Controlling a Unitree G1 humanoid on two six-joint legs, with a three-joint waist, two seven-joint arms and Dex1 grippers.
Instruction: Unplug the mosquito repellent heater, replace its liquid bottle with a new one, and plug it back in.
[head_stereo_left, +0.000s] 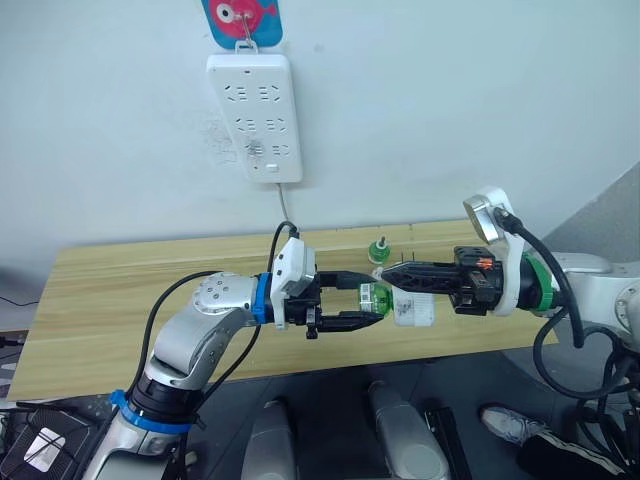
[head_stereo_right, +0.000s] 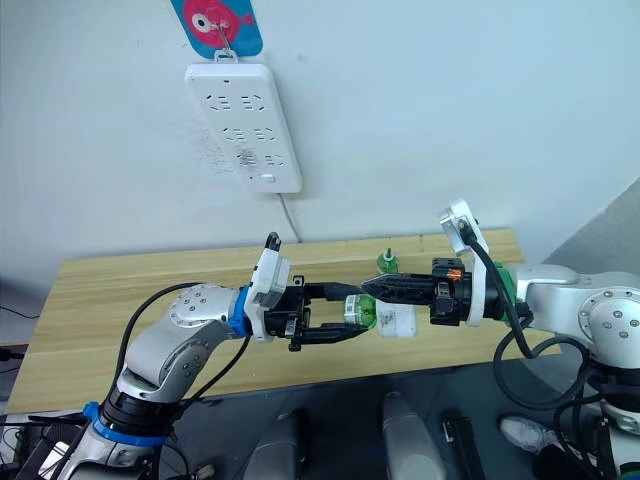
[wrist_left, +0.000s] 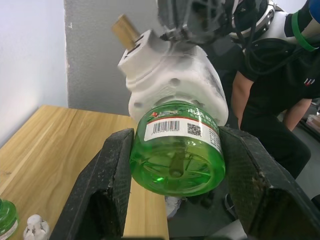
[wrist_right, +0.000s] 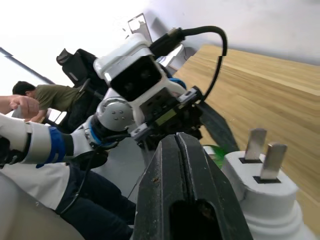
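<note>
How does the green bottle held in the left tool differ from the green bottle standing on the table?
The held bottle lies sideways in the air, clamped in the left tool; the table bottle stands upright on the wooden table, apart from that tool. The held bottle's neck sits in the white heater; the table bottle stands alone. Both are small and of clear green plastic.

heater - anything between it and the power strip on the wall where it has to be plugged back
Nothing visible blocks that path. The heater is held in the air in front of the table, with the left gripper shut on its green bottle. The power strip hangs on the wall above, its sockets bare.
</note>
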